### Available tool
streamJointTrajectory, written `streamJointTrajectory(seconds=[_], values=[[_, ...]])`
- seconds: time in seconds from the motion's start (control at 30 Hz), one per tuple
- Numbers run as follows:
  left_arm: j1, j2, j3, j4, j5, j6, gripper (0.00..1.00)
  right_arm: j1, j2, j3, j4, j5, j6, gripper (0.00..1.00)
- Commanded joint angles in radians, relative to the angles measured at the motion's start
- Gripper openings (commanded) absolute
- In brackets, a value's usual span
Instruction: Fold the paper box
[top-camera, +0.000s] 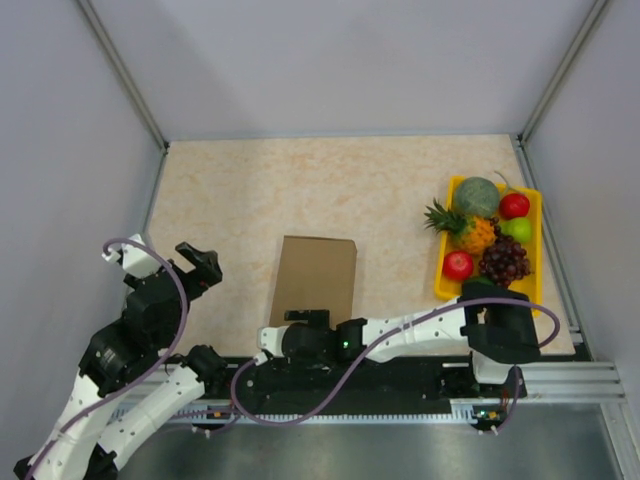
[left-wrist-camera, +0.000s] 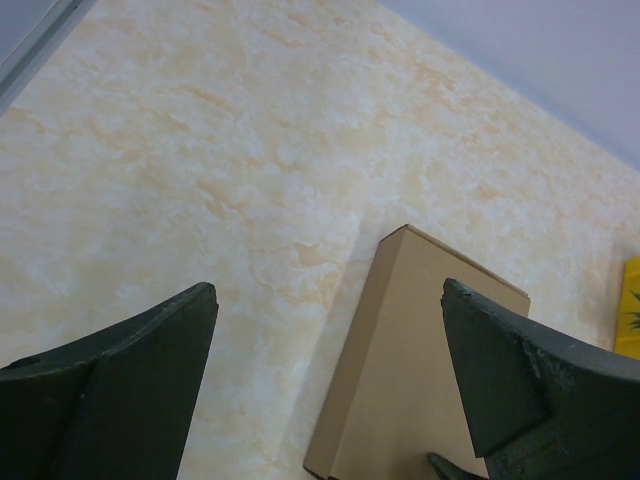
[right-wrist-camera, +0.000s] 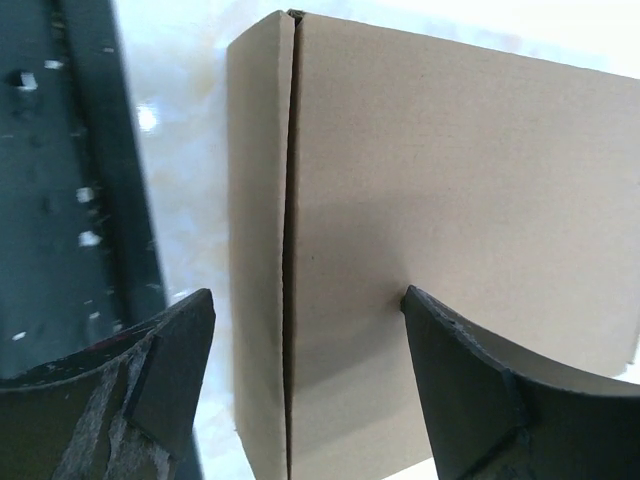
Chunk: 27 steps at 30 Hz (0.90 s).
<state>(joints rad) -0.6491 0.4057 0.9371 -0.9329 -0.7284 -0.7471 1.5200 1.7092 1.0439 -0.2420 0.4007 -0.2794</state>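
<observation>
End effector on left (left-wrist-camera: 328, 310) spread wide, empty, end effector on right (right-wrist-camera: 308, 305) parted above paper box (right-wrist-camera: 460, 170)

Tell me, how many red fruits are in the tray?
2. One red fruit sits at the far end of the tray, right of the melon; the other lies nearer, left of the grapes. The right arm covers the near end, so more may hide.

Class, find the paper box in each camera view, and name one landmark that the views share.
Top external: paper box at centre.
Left wrist: paper box at lower centre-right.
Right wrist: paper box fills most of the frame.
Shared landmark: beige marbled tabletop.
</observation>
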Motion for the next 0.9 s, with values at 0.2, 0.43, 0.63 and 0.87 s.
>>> streamJointTrajectory(seconds=[0.2, 0.43, 0.63, 0.87], values=[[0.0, -0.016, -0.015, 0.054, -0.035, 0.058, 0.97, -0.13, 0.006, -0.042, 0.142, 0.104, -0.203, 0.71], [0.0, -0.03, -0.029, 0.091, -0.032, 0.084, 0.96, -0.352, 0.053, 0.014, 0.207, -0.02, -0.313, 0.68], [0.002, -0.042, -0.043, 0.112, -0.02, 0.104, 0.96, -0.527, 0.193, 0.097, 0.231, -0.12, -0.48, 0.67], [0.0, -0.062, -0.132, 0.17, 0.056, 0.089, 0.96, -0.688, 0.283, 0.174, 0.198, -0.287, -0.679, 0.68]])
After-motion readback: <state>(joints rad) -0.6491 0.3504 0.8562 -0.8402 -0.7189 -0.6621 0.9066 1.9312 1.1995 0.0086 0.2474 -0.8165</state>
